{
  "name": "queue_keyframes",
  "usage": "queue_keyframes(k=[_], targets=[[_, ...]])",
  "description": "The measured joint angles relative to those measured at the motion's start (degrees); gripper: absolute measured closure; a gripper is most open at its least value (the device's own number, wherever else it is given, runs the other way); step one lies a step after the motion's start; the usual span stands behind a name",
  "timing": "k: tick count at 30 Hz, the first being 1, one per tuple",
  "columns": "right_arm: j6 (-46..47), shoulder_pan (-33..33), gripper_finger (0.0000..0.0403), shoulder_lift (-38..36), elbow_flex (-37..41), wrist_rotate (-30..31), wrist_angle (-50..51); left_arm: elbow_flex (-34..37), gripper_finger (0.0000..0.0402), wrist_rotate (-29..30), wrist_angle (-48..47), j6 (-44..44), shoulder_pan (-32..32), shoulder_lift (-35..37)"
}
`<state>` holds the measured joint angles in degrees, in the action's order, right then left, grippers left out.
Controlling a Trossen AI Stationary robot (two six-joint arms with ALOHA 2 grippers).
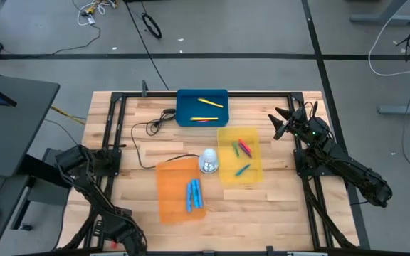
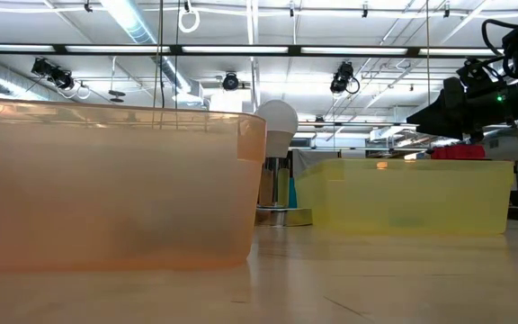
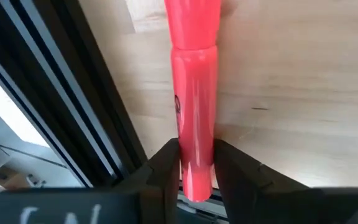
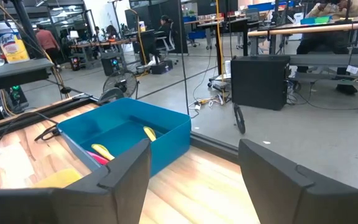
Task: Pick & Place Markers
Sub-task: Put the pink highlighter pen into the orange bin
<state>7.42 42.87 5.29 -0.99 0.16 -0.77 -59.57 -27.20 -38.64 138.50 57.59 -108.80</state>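
At the table's near left corner, the left tool grips a red plastic marker between its fingers, over the light wooden table. Blue markers lie in the orange tray. At the far right, the right tool hangs open, nothing between its fingers.

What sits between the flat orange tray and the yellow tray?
In the high view, a small white round-topped object stands between the orange tray and the yellow tray; the low view shows it too.
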Motion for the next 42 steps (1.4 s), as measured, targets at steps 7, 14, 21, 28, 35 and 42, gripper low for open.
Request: queue_keyframes(k=[7,14,21,28,35,42], targets=[[0.0,0.0,0.0158,0.0,0.0,0.0,0.0,0.2,0.0344,4.9,-5.6,-1.5,-0.9,3.7],[0.0,0.0,0.0158,0.0,0.0,0.0,0.0,0.0,0.0344,9.9,-9.2,-1.6,-1.6,7.3],[0.0,0.0,0.0158,0.0,0.0,0.0,0.0,-1.6,0.0344,11.7,-14.2,-1.3,-1.9,10.8],[0.0,0.0,0.0158,0.0,0.0,0.0,0.0,-7.5,0.0344,14.2,-23.5,-1.1,-1.9,13.3],[0.0,0.0,0.0158,0.0,0.0,0.0,0.0,-15.2,0.0344,17.1,-32.2,-1.4,-1.9,15.0],[0.0,0.0,0.0158,0.0,0.0,0.0,0.0,-24.3,0.0344,18.4,-37.9,-4.9,-1.8,15.1]])
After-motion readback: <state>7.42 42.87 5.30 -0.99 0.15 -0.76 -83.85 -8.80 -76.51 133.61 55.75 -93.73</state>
